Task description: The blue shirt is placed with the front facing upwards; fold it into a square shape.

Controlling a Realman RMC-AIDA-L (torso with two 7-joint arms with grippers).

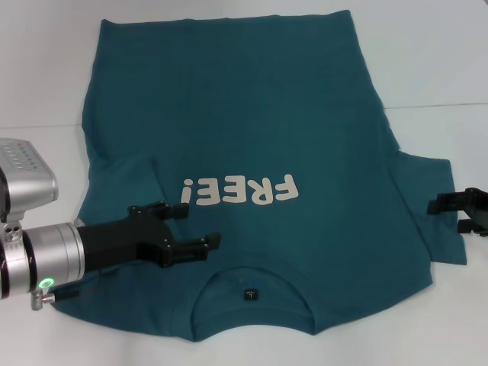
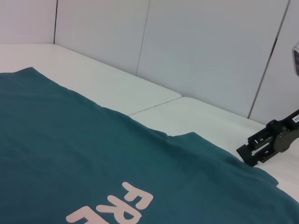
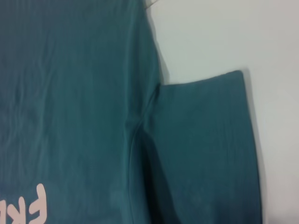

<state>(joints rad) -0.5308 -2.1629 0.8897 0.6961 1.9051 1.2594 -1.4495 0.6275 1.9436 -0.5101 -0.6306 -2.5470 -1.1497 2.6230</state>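
Lower left of the head view, my left tool hovers with fingers spread wide over the blue shirt, which lies front up across the table. My right tool at the right edge, by the sleeve: fingers spread wide.

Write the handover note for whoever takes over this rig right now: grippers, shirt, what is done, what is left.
Left gripper: open, empty, over the shirt's left side between the collar and the FREE! print.
Right gripper: at the edge of the right sleeve, holding nothing visible.
Blue shirt: front up on the white table, collar toward the robot. Left sleeve appears folded in over the body; right sleeve spread flat.
Done: at most the left sleeve fold.
Left: right sleeve fold, then fold the body into a square.
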